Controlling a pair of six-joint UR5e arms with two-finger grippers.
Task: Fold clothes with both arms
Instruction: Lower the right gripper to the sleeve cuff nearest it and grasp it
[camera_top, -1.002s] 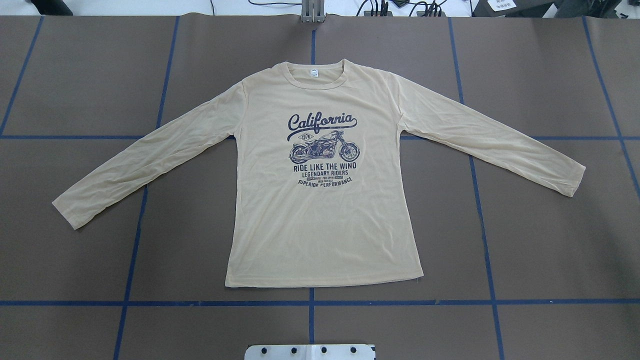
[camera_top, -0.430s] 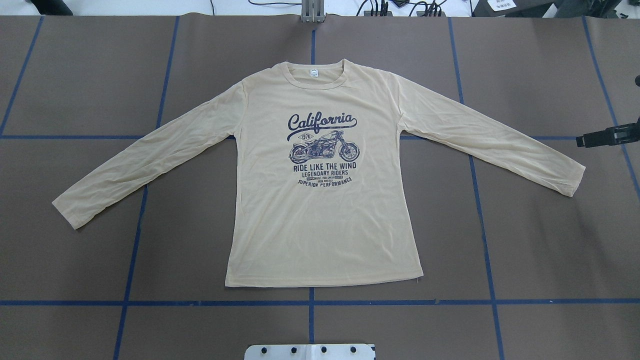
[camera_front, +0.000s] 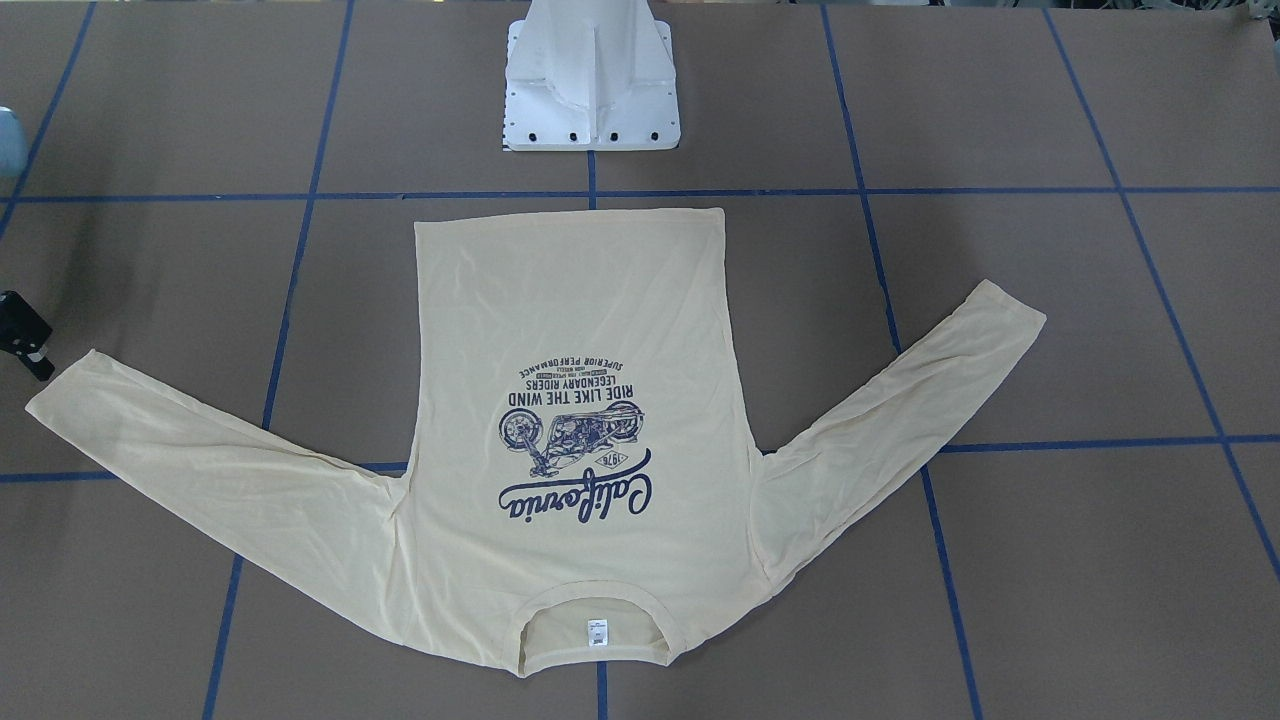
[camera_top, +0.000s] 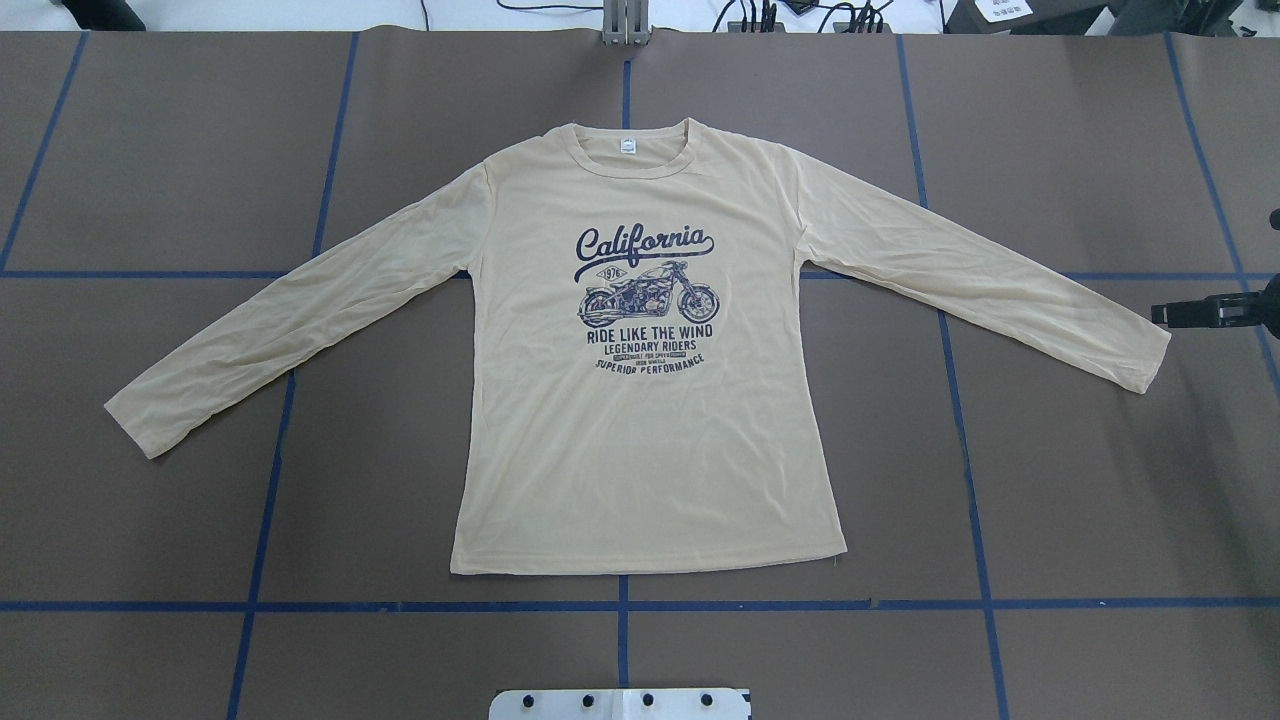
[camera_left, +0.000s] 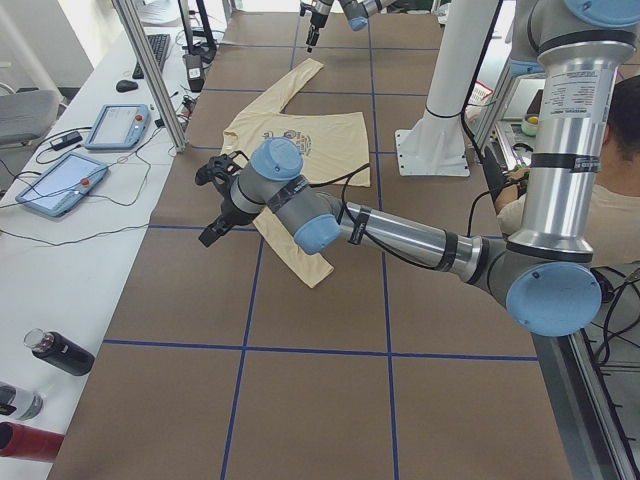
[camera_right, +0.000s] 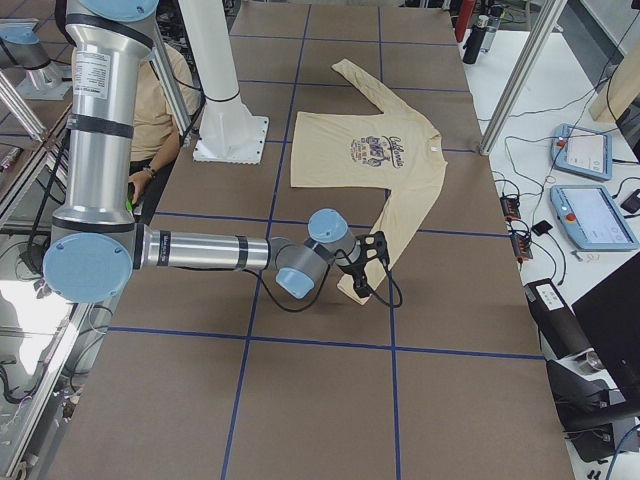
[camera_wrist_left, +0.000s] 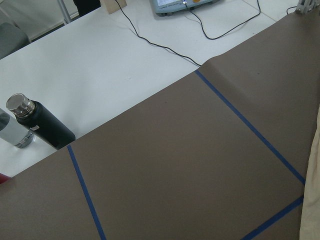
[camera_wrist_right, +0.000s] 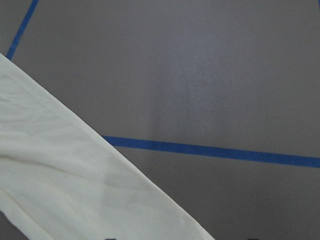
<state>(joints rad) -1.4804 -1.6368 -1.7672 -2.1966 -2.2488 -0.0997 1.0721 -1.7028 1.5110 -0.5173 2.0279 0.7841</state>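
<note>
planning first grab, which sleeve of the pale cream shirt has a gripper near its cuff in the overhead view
The sleeve on that view's right: the black right gripper is beside its cuff.

Your overhead camera sits above the robot's base, looking forward and down on the tabletop (camera_top: 1080, 480) and the whole shirt (camera_top: 640, 450). Your front-facing camera looks steeply down from the opposite side, so the same shirt reads upside down, with the white pedestal (camera_front: 592, 90) at top. Your two side cameras stand high at either end, looking along the tabletop toward each other. The wrist cameras ride nearer the tabletop, each catching only a shirt edge.
</note>
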